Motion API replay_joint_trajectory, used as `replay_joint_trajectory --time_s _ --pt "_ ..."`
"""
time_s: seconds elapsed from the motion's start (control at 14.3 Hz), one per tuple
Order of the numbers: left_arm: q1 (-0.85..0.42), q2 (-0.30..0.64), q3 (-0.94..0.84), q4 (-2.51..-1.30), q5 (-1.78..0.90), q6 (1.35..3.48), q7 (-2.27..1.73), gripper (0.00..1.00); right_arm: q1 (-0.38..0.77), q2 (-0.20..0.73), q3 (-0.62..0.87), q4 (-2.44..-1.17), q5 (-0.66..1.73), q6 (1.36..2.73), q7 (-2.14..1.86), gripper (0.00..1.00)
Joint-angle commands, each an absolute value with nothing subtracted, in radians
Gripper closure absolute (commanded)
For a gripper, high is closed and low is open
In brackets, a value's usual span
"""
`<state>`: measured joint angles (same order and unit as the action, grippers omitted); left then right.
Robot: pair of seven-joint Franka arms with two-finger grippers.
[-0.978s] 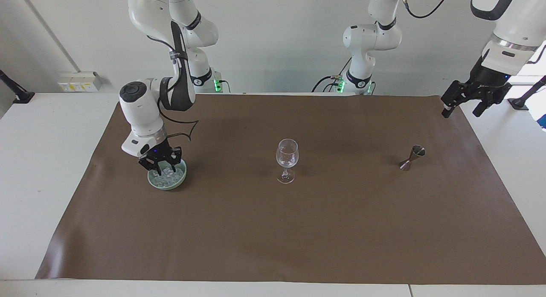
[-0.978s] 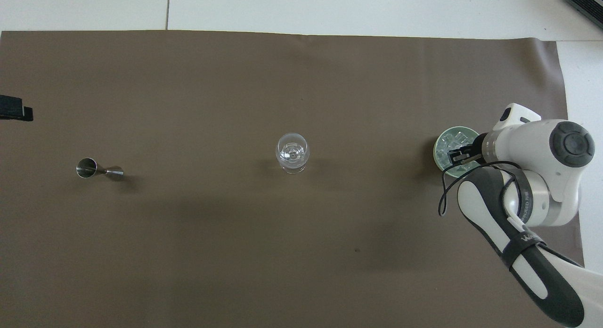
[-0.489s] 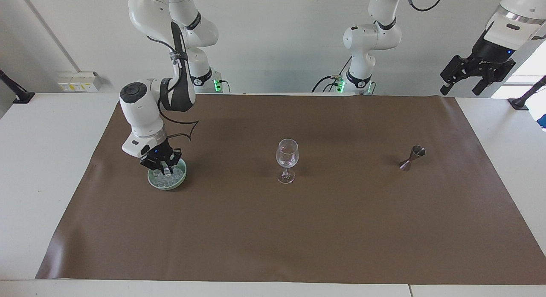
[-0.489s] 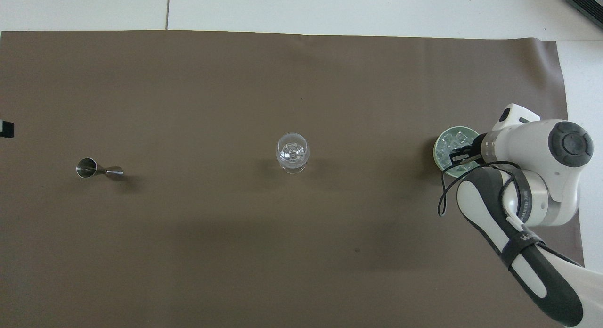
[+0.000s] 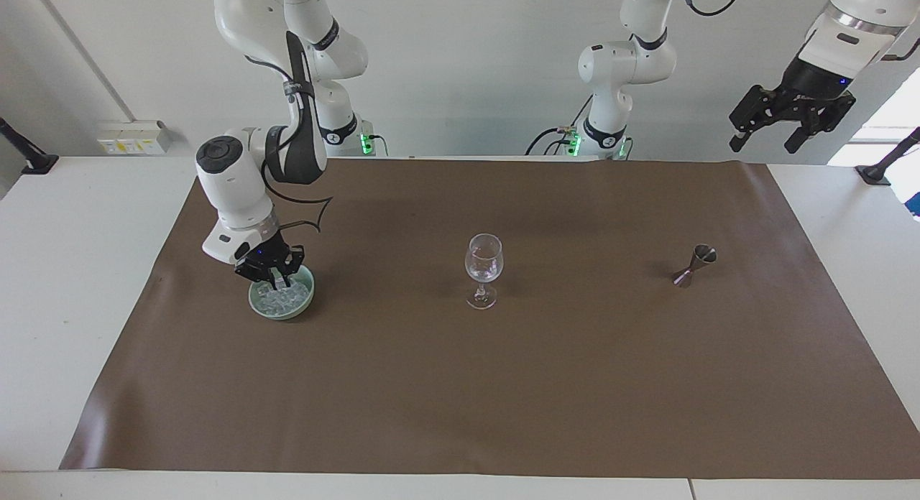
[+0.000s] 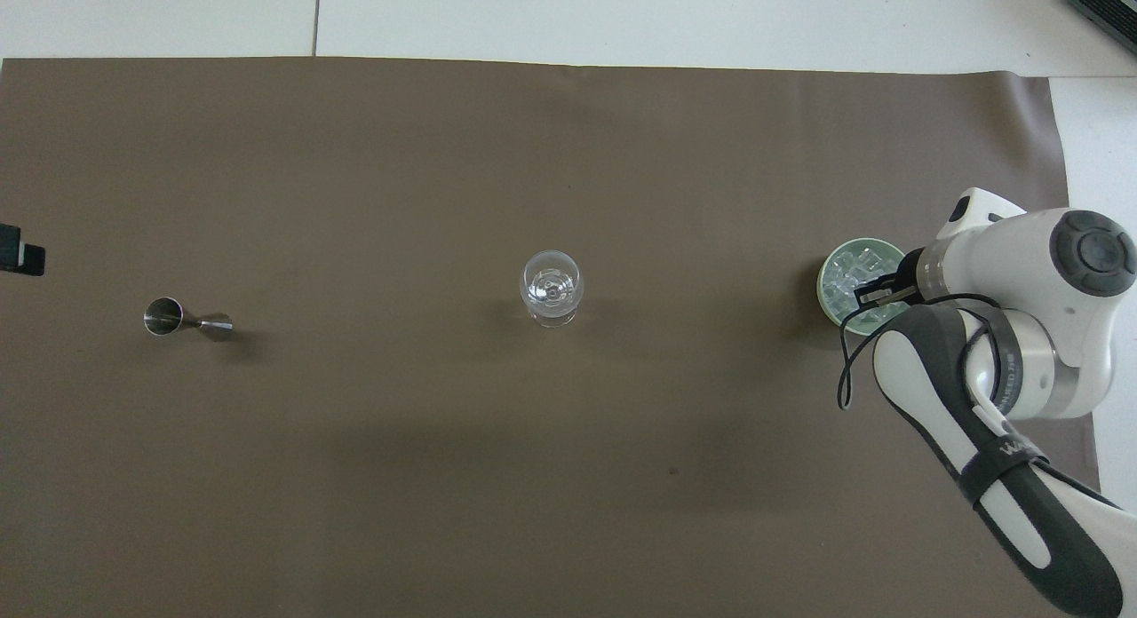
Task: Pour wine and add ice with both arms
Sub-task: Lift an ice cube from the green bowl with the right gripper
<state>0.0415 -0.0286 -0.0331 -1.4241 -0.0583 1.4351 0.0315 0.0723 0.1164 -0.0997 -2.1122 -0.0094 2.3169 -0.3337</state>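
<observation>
Ice [image 5: 282, 296] looks slick and tiny, so right gripper [image 5: 272, 278], pinched shut over the bowl's [image 5: 307, 304] 3 o'clock edge, wants flat sides.

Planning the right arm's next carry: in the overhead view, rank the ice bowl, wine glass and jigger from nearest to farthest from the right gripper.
From the right gripper:
1. Ice bowl, directly under it at the right arm's end of the mat.
2. Wine glass, mid-mat.
3. Jigger, lying toward the left arm's end.
</observation>
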Motion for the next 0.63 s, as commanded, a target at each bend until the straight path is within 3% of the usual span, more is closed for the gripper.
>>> replay_joint_trajectory --time_s 0.0,0.28,0.56 --pt "0.080 -0.064 -0.066 -1.483 -0.044 1.437 0.035 0.00 0.067 0.025 -0.094 -2.111 0.000 2.237 -0.321 1.00" --pt "0.080 -0.129 -0.066 -1.583 -0.046 1.431 0.040 0.00 0.093 -0.096 -0.078 -2.083 0.000 2.107 -0.187 1.00" --pt "0.067 -0.141 -0.063 -1.595 -0.046 1.434 0.048 0.00 0.098 -0.101 -0.008 -1.944 0.000 1.976 -0.072 1.00"
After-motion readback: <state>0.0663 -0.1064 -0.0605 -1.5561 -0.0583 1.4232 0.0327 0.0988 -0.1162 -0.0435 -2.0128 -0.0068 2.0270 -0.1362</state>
